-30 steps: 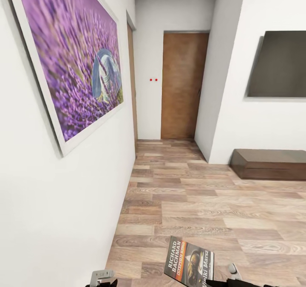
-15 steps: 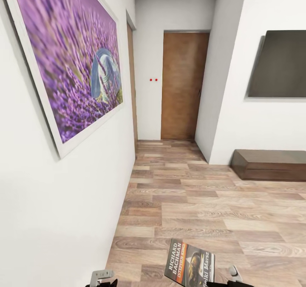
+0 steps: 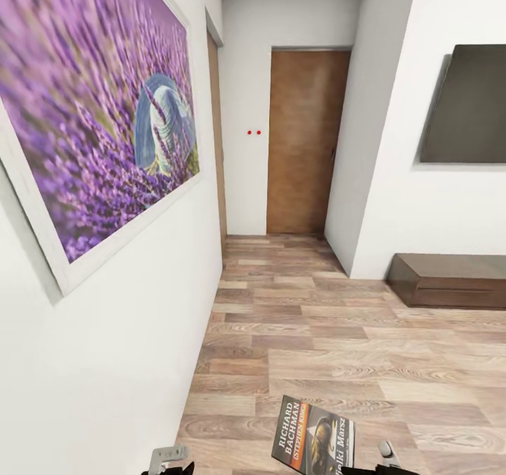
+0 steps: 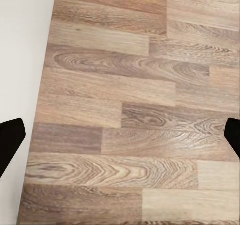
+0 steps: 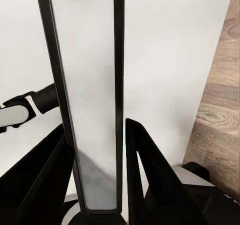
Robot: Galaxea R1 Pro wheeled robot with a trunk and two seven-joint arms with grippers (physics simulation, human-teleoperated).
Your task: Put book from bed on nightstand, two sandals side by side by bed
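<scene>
The book stands upright at the bottom of the head view, its orange-and-white "Richard Bachman" band facing me. In the right wrist view I see the book edge-on, white pages between dark covers, and my right gripper is shut on it with a black finger on each side. My left gripper is open over the bare wood floor, its dark fingertips at the picture's two sides. The bed, nightstand and sandals are out of view.
A white wall with a large purple lavender picture runs close along my left. Ahead, a short passage ends at a brown door. On the right are a black wall screen and a long low dark bench. Wood floor lies between.
The whole view has shifted: the camera has moved forward and nearer the left wall, so the picture looms larger. The book stays held in the same place.
</scene>
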